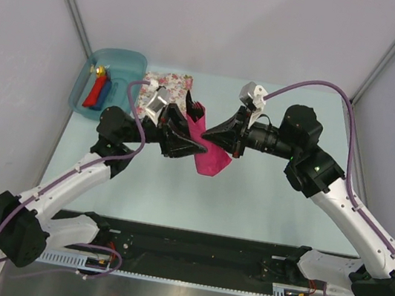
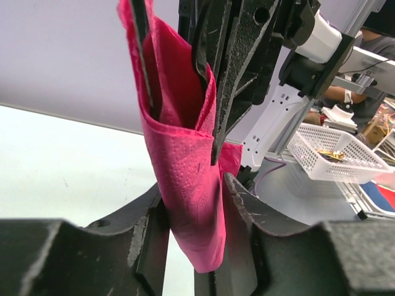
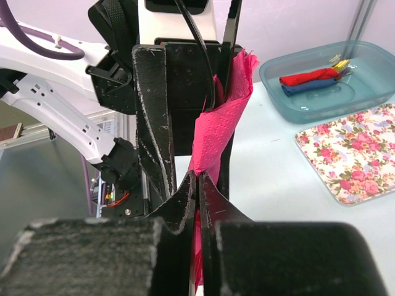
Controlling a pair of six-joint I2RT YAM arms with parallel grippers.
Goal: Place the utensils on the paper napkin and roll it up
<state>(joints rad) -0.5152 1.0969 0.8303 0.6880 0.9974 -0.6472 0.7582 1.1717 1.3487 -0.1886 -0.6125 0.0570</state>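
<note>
together, left gripper [image 2: 196, 216] and right gripper [image 3: 197, 182] pinch the thin magenta-pink paper napkin [image 2: 185, 166] (slim dark utensil [image 2: 143, 55] enclosed) so the roll cannot unwind.

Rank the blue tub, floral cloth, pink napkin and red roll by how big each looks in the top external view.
1. blue tub, clearly the largest.
2. floral cloth and pink napkin: these look alike and both are partly hidden, so they are not ranked against each other.
3. red roll, the smallest.

No legible text or labels.
</note>
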